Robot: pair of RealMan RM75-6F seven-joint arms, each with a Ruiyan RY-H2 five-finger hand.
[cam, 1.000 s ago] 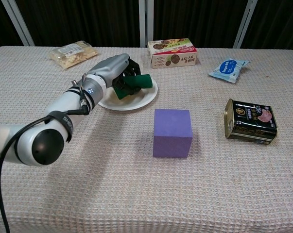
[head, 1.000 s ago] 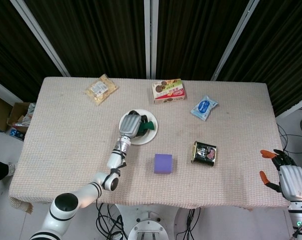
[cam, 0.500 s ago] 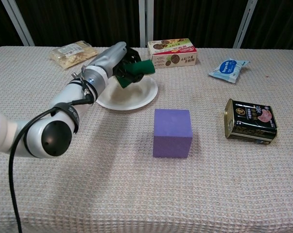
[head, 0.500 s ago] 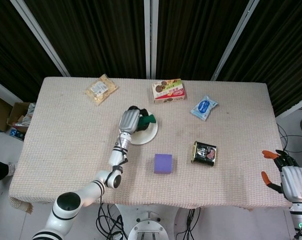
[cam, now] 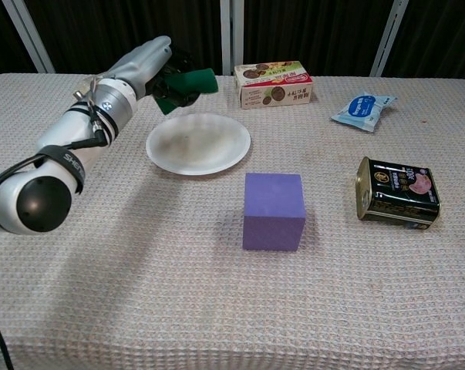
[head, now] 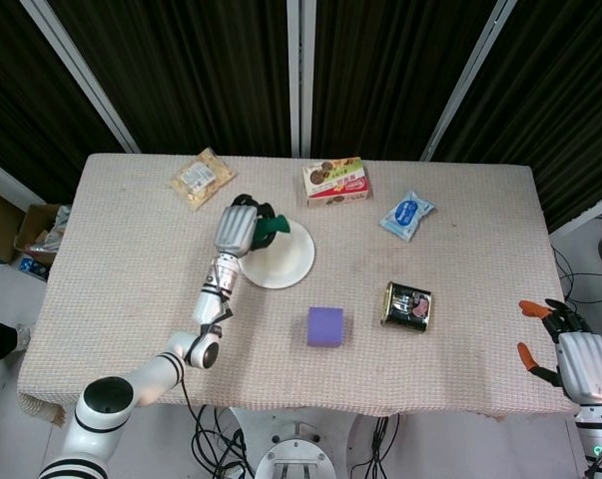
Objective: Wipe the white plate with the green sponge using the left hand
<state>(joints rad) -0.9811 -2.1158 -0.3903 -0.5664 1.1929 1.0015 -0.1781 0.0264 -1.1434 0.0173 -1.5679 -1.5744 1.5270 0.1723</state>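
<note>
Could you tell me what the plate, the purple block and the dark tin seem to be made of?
Plate: probably ceramic or hard plastic; it is white and smooth, with a faint sheen and a thin rim.
Purple block: likely foam or matte plastic; its faces are flat and dull, with no glare.
Dark tin: most likely metal; it has a glossy printed side, rounded corners and a bright edge seam.

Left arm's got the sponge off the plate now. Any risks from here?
1. The left robot hand holds the green sponge raised beyond the far-left rim of the white plate; much of the sponge sticks out past the fingers, so it may slip.
2. The cookie box sits close to the sponge; a swing toward it might knock it.
</note>
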